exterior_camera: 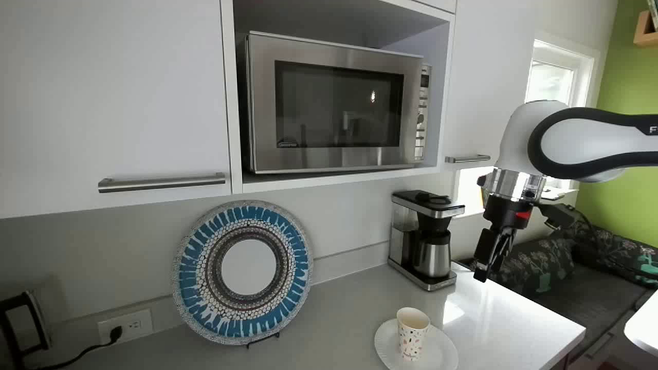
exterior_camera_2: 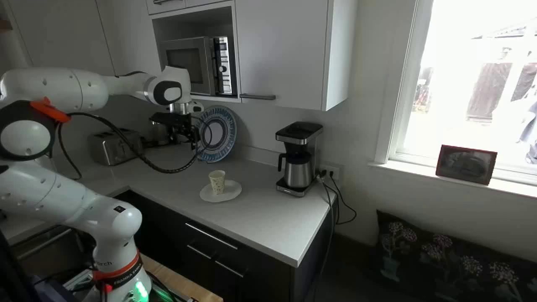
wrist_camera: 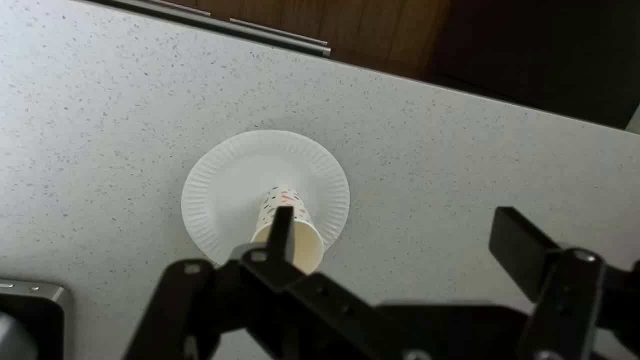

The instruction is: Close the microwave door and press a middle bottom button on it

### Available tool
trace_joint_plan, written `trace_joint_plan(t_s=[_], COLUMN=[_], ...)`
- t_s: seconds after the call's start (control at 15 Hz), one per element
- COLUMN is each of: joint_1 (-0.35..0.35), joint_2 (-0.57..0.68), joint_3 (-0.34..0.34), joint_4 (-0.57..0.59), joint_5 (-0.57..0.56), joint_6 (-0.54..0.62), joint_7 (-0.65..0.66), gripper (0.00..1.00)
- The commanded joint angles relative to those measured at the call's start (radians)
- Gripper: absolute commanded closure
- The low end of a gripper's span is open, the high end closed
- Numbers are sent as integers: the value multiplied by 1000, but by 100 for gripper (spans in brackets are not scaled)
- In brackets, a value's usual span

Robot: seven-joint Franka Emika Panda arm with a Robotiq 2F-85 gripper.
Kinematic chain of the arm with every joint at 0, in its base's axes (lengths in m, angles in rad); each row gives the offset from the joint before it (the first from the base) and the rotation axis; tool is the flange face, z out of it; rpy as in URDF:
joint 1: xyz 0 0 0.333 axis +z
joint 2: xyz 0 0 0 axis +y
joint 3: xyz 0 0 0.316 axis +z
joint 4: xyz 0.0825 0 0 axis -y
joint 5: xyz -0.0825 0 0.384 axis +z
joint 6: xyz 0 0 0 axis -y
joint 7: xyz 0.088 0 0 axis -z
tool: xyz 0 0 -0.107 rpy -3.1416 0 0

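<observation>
My gripper [wrist_camera: 392, 235] hangs fingertips-down over the counter [exterior_camera: 349, 303], touching nothing. My two fingers [wrist_camera: 517, 245] are spread wide, with nothing held between them. In the wrist view one finger overlaps the cup [wrist_camera: 282, 202], but only by line of sight: in both exterior views the cup stands upright on a plate [wrist_camera: 265, 147], well apart from me.

The microwave [exterior_camera_2: 197, 65] sits in a wall niche [exterior_camera: 439, 67] above the counter, well apart from my fingertips. Its door [exterior_camera: 336, 105] looks slightly ajar: the edge beside the control strip [exterior_camera_2: 224, 63] seems to stand proud, with a dark gap showing in an exterior view.

I judge that closing the door is the step in hand, and that I have yet to reach it. The next move should lift me, bring me before the door's free edge and push it flush. After that, I would draw my fingers together to make one narrow tip for the button, low on the strip; it is too small for me to pick out here.

Counted: one microwave, one door, one control strip, one cup, one plate, one coffee maker [exterior_camera_2: 298, 161], one round ornament [exterior_camera: 249, 267], one toaster [exterior_camera_2: 116, 147] and one framed picture [exterior_camera_2: 465, 165]. Two bar handles [exterior_camera: 162, 182] show on the upper cupboards in an exterior view.
</observation>
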Motion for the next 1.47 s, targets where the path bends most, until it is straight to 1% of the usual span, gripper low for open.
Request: trace_joint_plan(t_s=[0.0, 0.2, 0.4, 0.6, 0.73, 0.87, 1.2, 1.33, 1.4], joint_1=[-11, -11, -29, -32, -31, -33, -41, -55, -69], joint_2=[1, 1, -35, -70, -87, -93, -74, -50, -39], joint_3=[8, 8, 50, 99, 133, 159, 201, 210, 219], joint_4=[2, 3, 35, 79, 102, 116, 107, 110, 115], joint_5=[5, 5, -46, -103, -136, -157, -211, -234, -243], joint_6=[-3, -3, 10, 71, 146, 249, 603, 714, 739], joint_7=[-5, -5, 34, 63, 87, 117, 143, 153, 173], gripper=[0, 0, 0, 0, 0, 0, 0, 0, 0])
